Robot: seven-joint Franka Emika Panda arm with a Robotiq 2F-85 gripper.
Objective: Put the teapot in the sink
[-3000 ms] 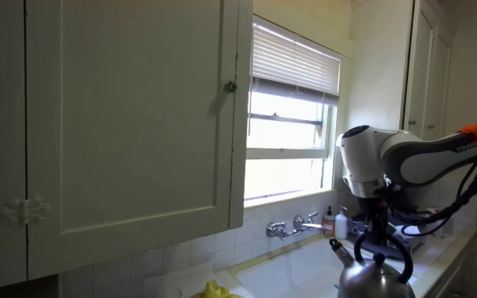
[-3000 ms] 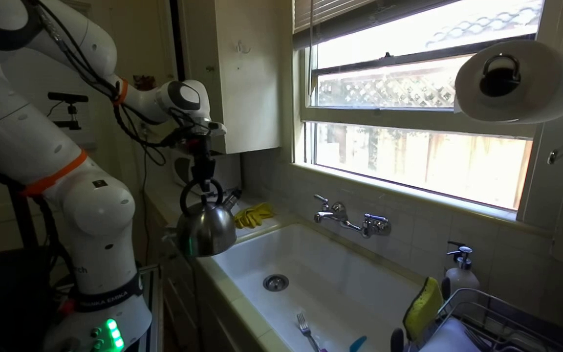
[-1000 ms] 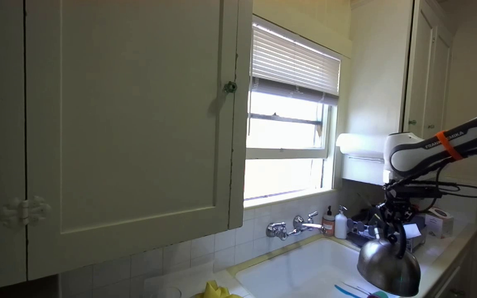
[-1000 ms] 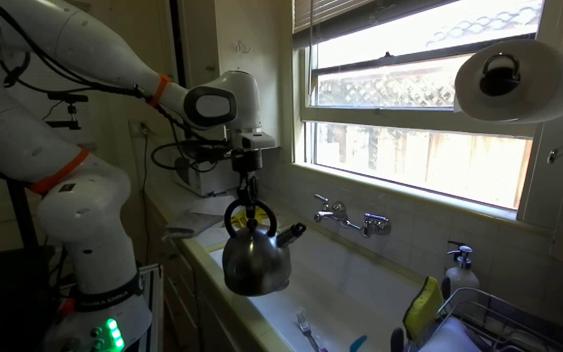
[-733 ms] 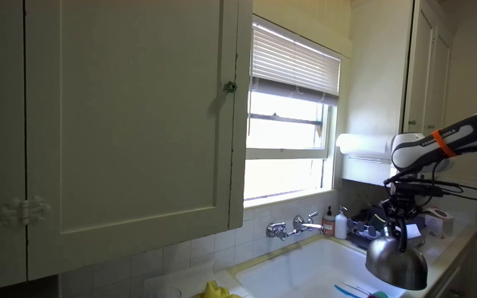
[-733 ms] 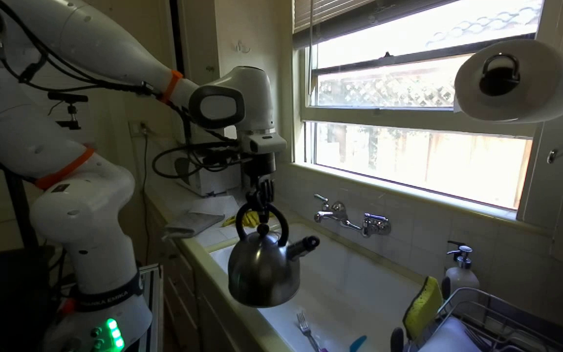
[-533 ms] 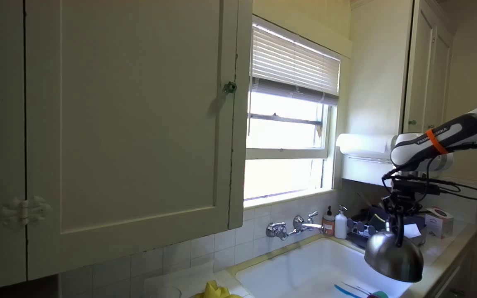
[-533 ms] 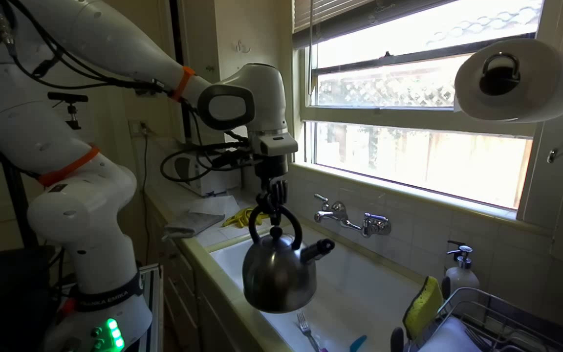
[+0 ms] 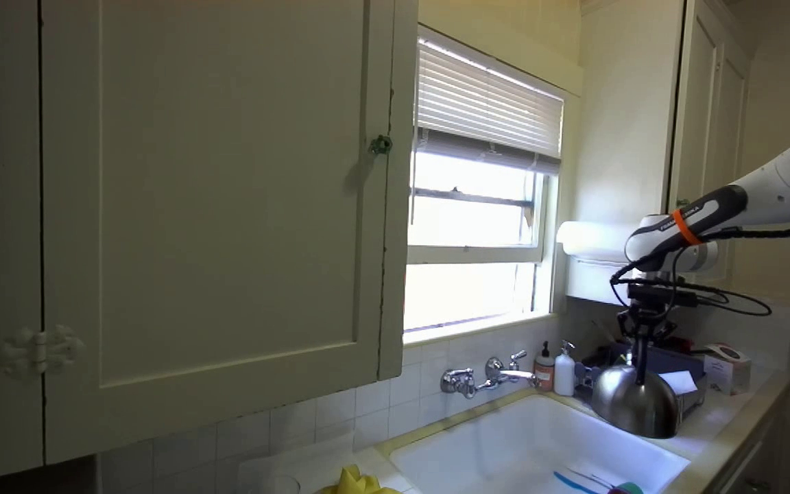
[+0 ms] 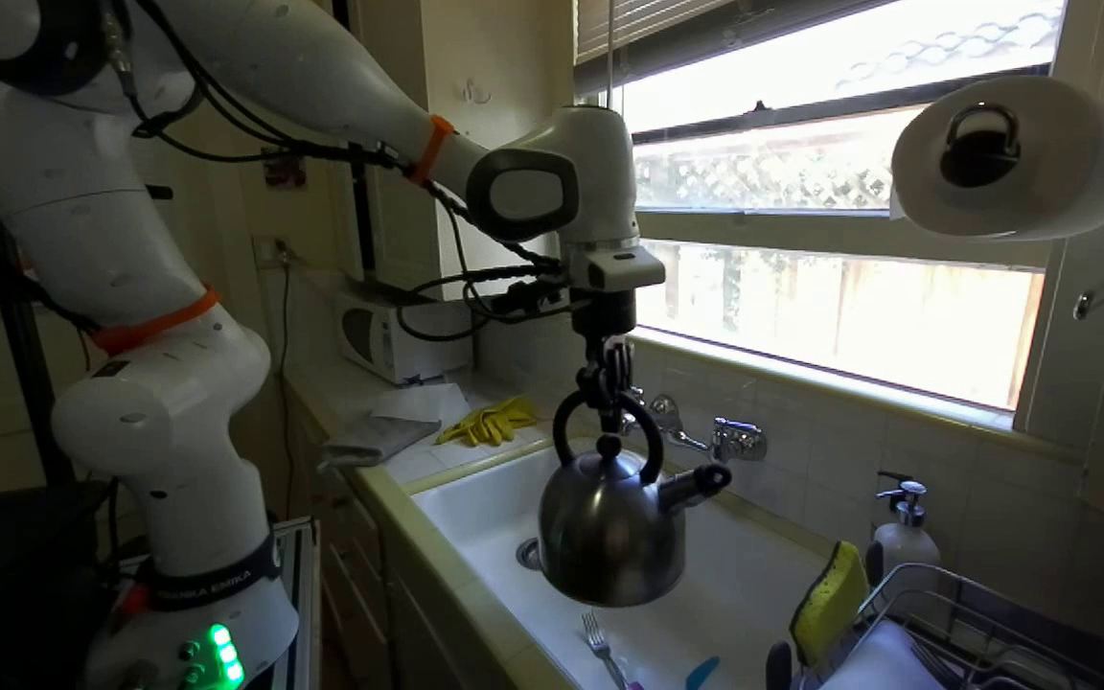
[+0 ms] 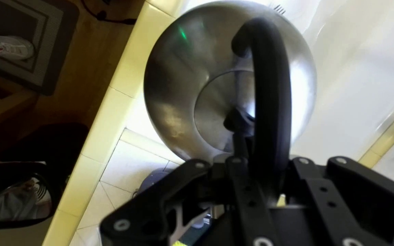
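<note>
The teapot (image 10: pixel 612 537) hangs in midair above the sink (image 10: pixel 748 585), the gripper (image 10: pixel 609 407) clamped on the upper part of its black loop handle (image 11: pixel 274 95); in the wrist view we see the fingers (image 11: pixel 246 194) pressed in from either side. We make out nothing else touching the pot, though how high it hangs above the basin floor we cannot tell. By our reading, the grasp and the lift are done and the carry is nearly so; lowering, setting down and letting go are left. The wrist view shows the pot close to the near rim (image 11: pixel 128 75), so we judge a small shift inward may be wanted first. A metal fork (image 10: pixel 600 644) and a blue utensil (image 10: pixel 701 673) lie on the sink floor and could leave the base uneven.

We see a squat, round body of shiny dark-grey metal, smooth enough to carry bright highlights and a green glint. A stubby, black-tipped spout (image 10: pixel 693 487) points right in an exterior view; a small round knob (image 10: pixel 609 447) tops the lid (image 11: pixel 214 112) beneath the arch. The basin is long, rectangular and glossy white, edged in pale yellow tile (image 10: pixel 473 594), with a chrome faucet (image 10: pixel 739 440) on the tiled far wall (image 10: pixel 830 479). In an exterior view, crumpled yellow gloves (image 10: pixel 492 422), rubbery-looking, lie on the counter (image 10: pixel 416 465) at far left, and a porous yellow sponge (image 10: pixel 830 604) stands tilted at near right.
</note>
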